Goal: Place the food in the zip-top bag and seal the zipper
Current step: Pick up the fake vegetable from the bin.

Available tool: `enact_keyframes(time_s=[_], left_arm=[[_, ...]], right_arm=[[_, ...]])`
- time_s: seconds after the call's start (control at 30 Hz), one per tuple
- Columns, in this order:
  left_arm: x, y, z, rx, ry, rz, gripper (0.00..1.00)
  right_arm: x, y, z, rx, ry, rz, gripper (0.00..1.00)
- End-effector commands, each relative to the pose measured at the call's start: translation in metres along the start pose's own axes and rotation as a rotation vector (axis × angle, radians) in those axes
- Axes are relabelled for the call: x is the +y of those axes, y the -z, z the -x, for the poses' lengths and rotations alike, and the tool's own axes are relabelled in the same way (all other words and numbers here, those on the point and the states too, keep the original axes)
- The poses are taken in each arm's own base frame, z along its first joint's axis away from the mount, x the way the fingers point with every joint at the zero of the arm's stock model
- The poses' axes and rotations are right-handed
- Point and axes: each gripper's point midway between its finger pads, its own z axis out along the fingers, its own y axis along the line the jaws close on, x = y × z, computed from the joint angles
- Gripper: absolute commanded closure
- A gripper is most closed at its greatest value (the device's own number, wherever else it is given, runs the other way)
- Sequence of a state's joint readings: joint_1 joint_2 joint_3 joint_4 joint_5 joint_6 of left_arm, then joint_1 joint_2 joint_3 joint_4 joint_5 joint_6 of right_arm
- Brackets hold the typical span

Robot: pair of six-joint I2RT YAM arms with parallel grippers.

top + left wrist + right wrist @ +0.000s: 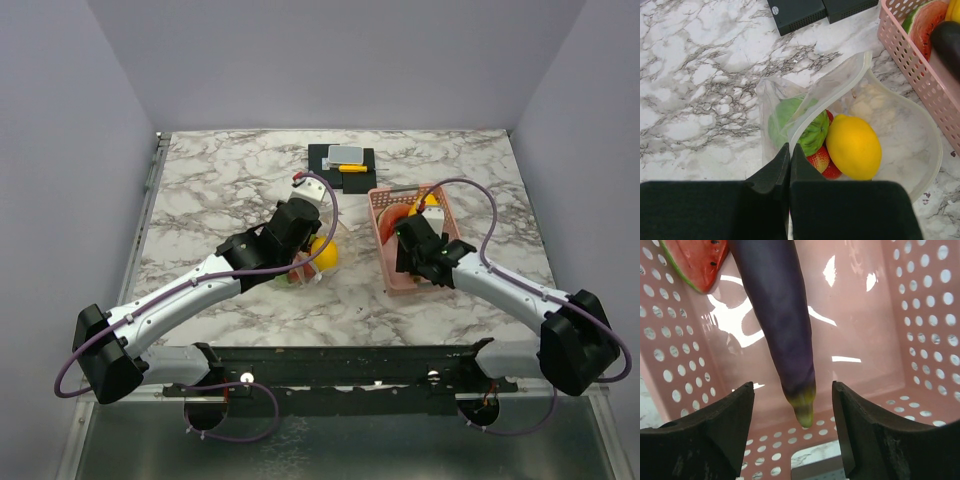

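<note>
**Bag open and part-filled; eggplant not yet gripped**

Left of the pink perforated basket (pixel 910 65): clear, crinkly zip-top bag (pixel 840 82) lying on veined marble table (pixel 695 75), mouth gaping toward the basket. Inside the bag: smooth oval lemon (pixel 853 146), wrinkled green lettuce (pixel 812 135) and dimpled red strawberry (pixel 819 159), all packed touching.

Left gripper (pixel 790 150): black wedge-shaped fingers pressed together, apparently pinching the bag's rim on the side away from the basket.

Inside the basket: glossy purple eggplant (pixel 780 315), long and tapered, greenish stem end pointing at the camera; watermelon slice (pixel 692 262) in the far left corner.

Right gripper (pixel 792 390): fingers spread wide, one either side of the eggplant's stem end, neither touching it.

Top view only: both arms reaching forward. Black-based device (pixel 342 160) left of the basket's far end. Bag contents clear only from the left wrist; eggplant clear only from the right wrist.
</note>
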State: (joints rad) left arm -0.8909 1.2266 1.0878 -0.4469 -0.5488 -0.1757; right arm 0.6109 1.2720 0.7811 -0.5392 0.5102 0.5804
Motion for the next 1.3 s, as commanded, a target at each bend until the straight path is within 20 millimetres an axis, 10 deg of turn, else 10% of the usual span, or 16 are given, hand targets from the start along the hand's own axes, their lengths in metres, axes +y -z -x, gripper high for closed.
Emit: enact_keyframes(time_s=[0.0,0.47,0.7,0.97,1.27], left_arm=[[0.001,0.0,0.0,-0.006,0.01,0.002,1.0],[0.002,0.002,0.002,-0.009,0.011,-0.001,1.0],[0.002,0.002,0.001,-0.008,0.009,-0.001,1.0],[0.002,0.003,0.002,-0.01,0.012,-0.003,1.0],[0.001,0.002,0.001,-0.007,0.011,-0.005,1.0]], right_arm=[[0.011,-0.016,-0.003,0.032,-0.044,0.053,0.33],[0.006,-0.043,-0.028,0.121,-0.049,0.034,0.43],[0.007,-0.046,-0.029,0.138,-0.045,0.029,0.7],[0.001,-0.018,0.002,0.061,-0.053,0.045,0.99],[0.012,0.031,0.048,-0.063,-0.028,0.207,0.99]])
